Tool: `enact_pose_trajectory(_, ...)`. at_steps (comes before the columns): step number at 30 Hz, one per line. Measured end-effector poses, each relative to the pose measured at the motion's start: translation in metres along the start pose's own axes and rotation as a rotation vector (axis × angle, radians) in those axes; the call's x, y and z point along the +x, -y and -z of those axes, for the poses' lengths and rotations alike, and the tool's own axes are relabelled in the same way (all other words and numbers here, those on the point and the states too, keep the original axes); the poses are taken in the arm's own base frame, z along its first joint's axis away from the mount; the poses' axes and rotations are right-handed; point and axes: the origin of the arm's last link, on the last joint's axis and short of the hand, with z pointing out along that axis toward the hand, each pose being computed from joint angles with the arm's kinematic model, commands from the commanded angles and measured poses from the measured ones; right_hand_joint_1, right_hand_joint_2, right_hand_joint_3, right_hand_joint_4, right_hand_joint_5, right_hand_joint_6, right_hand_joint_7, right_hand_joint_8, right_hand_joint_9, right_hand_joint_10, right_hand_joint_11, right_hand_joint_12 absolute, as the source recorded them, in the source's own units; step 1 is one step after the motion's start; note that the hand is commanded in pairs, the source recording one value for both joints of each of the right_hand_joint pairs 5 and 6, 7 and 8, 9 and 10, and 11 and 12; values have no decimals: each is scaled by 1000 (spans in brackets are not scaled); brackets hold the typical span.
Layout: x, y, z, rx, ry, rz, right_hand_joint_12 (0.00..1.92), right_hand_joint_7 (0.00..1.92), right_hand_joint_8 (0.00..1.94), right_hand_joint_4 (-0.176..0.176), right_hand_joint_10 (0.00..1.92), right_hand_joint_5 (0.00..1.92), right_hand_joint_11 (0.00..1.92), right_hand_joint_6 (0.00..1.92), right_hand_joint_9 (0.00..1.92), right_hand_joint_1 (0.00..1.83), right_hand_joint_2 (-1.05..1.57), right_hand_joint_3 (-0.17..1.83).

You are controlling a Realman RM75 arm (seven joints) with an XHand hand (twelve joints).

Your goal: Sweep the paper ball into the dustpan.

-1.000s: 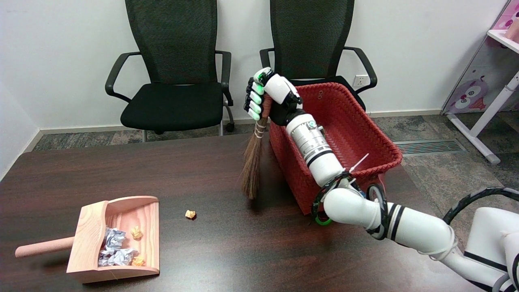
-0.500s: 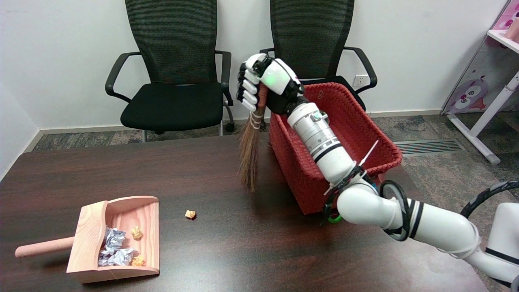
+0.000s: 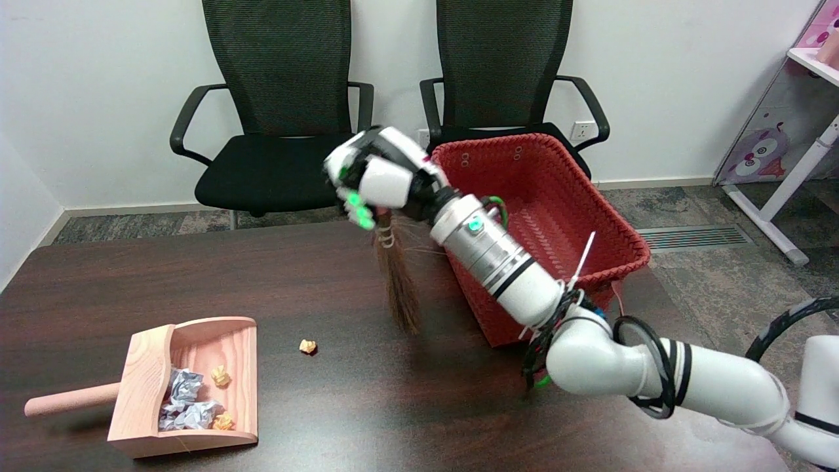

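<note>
Right hand (image 3: 377, 177) moved left and slightly higher, I see it grasping broom (image 3: 396, 282) | bristles apparently above table (image 3: 419, 406) | paper ball (image 3: 307, 346) small, yellowish, crumpled, beside dustpan (image 3: 147, 367)

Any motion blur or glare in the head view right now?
Head view: the right hand and the broom it grips are smeared by motion blur; the paper ball, dustpan and red basket stay sharp. Soft overhead sheen on the dark table, no harsh glare.
</note>
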Motion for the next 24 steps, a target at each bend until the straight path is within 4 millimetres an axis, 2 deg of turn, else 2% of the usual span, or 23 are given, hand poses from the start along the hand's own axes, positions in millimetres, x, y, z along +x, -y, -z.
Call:
enact_pose_trajectory(3,-14,-1,-1,-6,35,63,1920,1920,1920,-3,1920,1920,1920,1920,1920,835,1494,1833)
enact_pose_trajectory(13,-87,-10,-13,-2,132,289,1920,1920,1920,-4,1920,1920,1920,1920,1920,842,1438,1833)
enact_pose_trajectory(20,-129,-18,-21,-3,176,377,1920,1920,1920,-3,1920,1920,1920,1920,1920,844,1435,1833)
enact_pose_trajectory(24,-147,-23,-23,-19,198,397,1920,1920,1920,-3,1920,1920,1920,1920,1920,849,1416,1833)
